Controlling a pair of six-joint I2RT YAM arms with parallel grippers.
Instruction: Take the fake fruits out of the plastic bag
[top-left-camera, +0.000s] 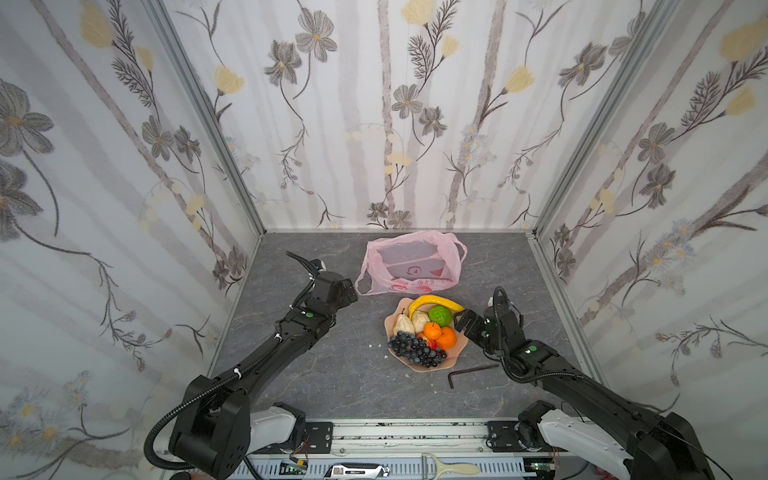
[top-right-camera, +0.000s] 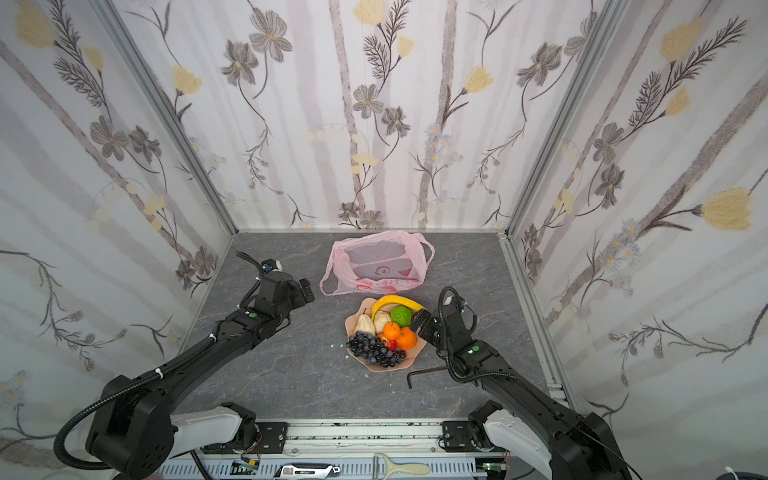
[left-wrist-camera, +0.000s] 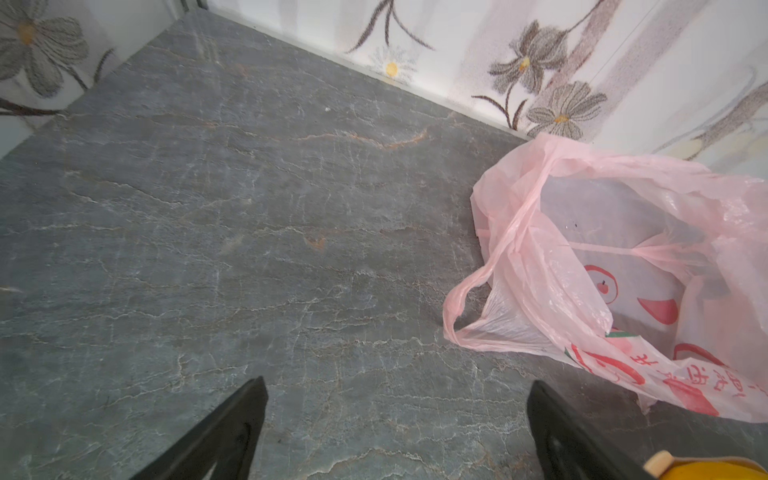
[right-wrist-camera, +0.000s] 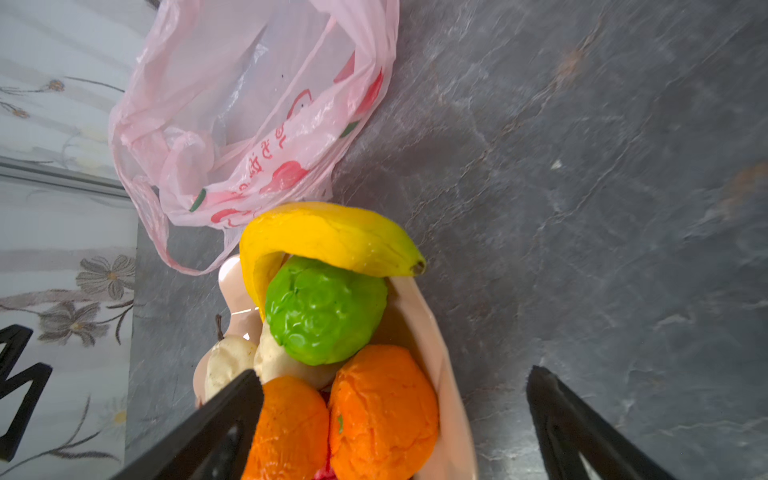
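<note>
The plastic bag (top-left-camera: 411, 262) (left-wrist-camera: 623, 270) (right-wrist-camera: 249, 104) lies crumpled on the grey table near the back wall, mouth open, with no fruit showing inside. The fake fruits are piled on a peach-pink dish (top-left-camera: 417, 368) in front of it: banana (top-left-camera: 434, 302), green fruit (right-wrist-camera: 324, 309), two pears (top-left-camera: 404, 324), two oranges (right-wrist-camera: 382, 411), grapes (top-left-camera: 415, 351) and a sliver of red apple (top-left-camera: 432, 344). My left gripper (top-left-camera: 349, 291) (left-wrist-camera: 399, 382) is open and empty, left of the bag's handle. My right gripper (top-left-camera: 463, 320) (right-wrist-camera: 395, 372) is open at the dish's right edge, holding nothing.
A black Allen key (top-left-camera: 469, 372) lies right of the dish, under the right arm. Small white crumbs (top-left-camera: 376, 345) dot the table left of the dish. Flowered walls close in on three sides. A peeler (top-left-camera: 449, 467) rests on the front rail.
</note>
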